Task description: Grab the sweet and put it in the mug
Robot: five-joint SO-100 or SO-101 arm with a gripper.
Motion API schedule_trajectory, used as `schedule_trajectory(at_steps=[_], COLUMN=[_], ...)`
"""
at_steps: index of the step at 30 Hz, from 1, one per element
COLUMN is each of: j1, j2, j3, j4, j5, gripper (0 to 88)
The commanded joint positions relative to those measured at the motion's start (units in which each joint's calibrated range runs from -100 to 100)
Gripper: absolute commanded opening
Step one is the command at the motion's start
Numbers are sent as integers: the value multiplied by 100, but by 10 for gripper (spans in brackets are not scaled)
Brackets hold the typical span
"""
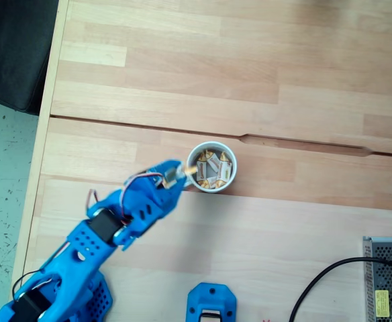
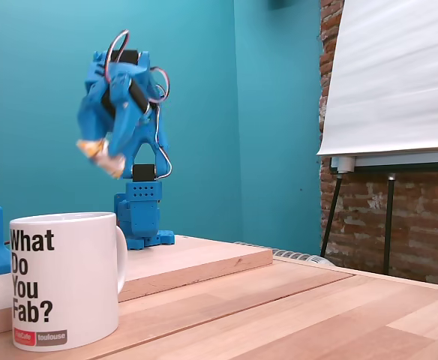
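The white mug (image 1: 194, 156) stands mid-table and holds several wrapped sweets (image 1: 213, 170). In the side-on fixed view the mug (image 2: 65, 281) is at the near left, printed "What Do You Fab?", its handle to the right. My blue gripper (image 1: 178, 175) reaches in from the lower left and is shut on one sweet (image 1: 188, 172), at the mug's left rim. From the side, the gripper (image 2: 105, 156) hangs well above mug height with the sweet (image 2: 99, 152), whose orange end sticks out to the left.
A blue printed part (image 1: 211, 302) lies at the near edge. A metal mesh box (image 1: 388, 278) with a black cable (image 1: 320, 282) sits at the lower right. The table's left edge (image 1: 40, 154) drops to the floor. An easel board (image 2: 391, 82) stands off the table.
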Motion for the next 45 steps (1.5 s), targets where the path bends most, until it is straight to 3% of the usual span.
schedule_trajectory(at_steps=[1, 12, 33, 45], j1=[185, 193, 345, 628], j2=[-319, -224, 1575, 2091], j3=[3, -435, -1960, -2941], j4=[-128, -136, -128, -39], j5=[225, 254, 230, -59], gripper=[0, 0, 0, 0])
